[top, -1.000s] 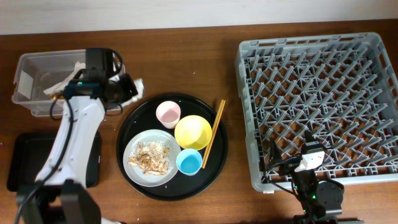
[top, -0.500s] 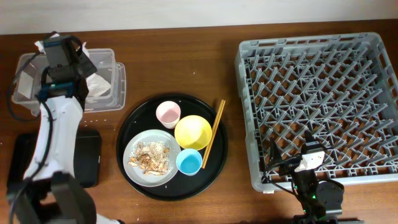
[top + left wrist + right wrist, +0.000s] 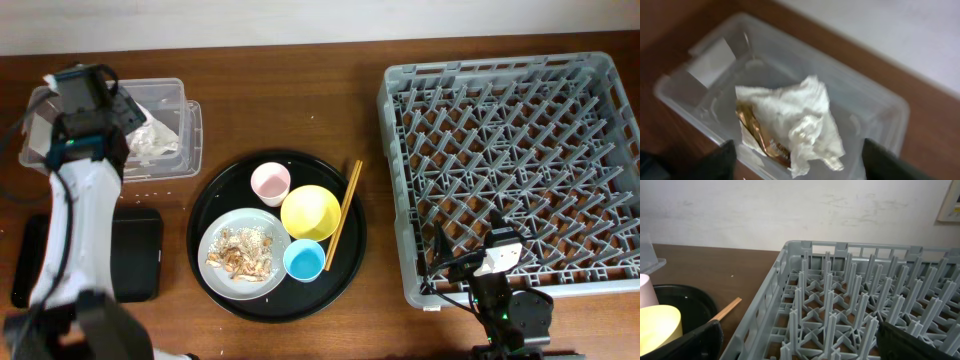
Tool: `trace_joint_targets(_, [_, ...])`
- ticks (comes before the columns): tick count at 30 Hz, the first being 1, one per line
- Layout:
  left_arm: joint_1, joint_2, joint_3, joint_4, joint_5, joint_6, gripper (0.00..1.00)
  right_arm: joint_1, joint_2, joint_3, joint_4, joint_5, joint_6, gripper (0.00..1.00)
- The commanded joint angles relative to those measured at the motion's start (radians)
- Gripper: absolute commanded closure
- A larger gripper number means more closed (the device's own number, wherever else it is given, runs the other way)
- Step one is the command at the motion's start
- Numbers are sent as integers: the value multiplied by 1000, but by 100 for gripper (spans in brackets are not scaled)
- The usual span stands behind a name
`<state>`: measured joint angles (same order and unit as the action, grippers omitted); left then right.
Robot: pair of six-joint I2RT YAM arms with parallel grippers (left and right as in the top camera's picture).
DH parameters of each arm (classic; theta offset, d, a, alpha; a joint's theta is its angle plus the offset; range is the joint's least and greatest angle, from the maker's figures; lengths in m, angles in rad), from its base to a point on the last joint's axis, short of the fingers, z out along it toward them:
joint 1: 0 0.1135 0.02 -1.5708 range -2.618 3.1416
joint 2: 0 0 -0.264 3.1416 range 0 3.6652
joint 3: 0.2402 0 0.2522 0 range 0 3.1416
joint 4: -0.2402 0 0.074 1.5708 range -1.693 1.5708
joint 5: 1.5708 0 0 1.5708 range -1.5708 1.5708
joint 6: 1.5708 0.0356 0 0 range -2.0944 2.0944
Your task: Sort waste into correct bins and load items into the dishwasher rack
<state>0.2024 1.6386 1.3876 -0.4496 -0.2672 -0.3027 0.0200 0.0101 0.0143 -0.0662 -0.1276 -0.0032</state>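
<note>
Both grippers stand wide, empty. The left gripper (image 3: 805,162) hangs over the clear box (image 3: 780,65) at ten o'clock, napkin (image 3: 795,112) and wrapper (image 3: 756,134) lying inside; the right gripper (image 3: 800,345) sits by the rack (image 3: 840,305) at five o'clock

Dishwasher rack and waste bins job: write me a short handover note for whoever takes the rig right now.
Left gripper: open, holding nothing, over the clear box.
Right gripper: open, holding nothing, by the front edge of the dishwasher rack.
Done: napkin and brown wrapper lie in the clear box.
Left: food scraps are on the plate and need binning; the shallow black tray is beside the left arm.
Left: pink cup, blue cup, yellow bowl, chopsticks and plate are all on the round black tray; none is in the rack yet.
</note>
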Motion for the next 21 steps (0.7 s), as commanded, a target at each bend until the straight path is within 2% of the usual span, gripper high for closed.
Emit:
trace_joint_targets(1, [6,-146,10,-8,-27,5,1,-7,-7,-9,-1,5,4,1])
trace_joint_targets(4, [10,-193,10,-73,-36,5,1,-7,-6,-9,-1,5,4,1])
trace_joint_targets(11, [10,-199,10,-386,-37,5,1,-7,-7,-9,-1,5,4,1])
trace_joint_targets(21, [10,-199,10,-428,-36,5,1,-7,-7,-9,-1,5,4,1])
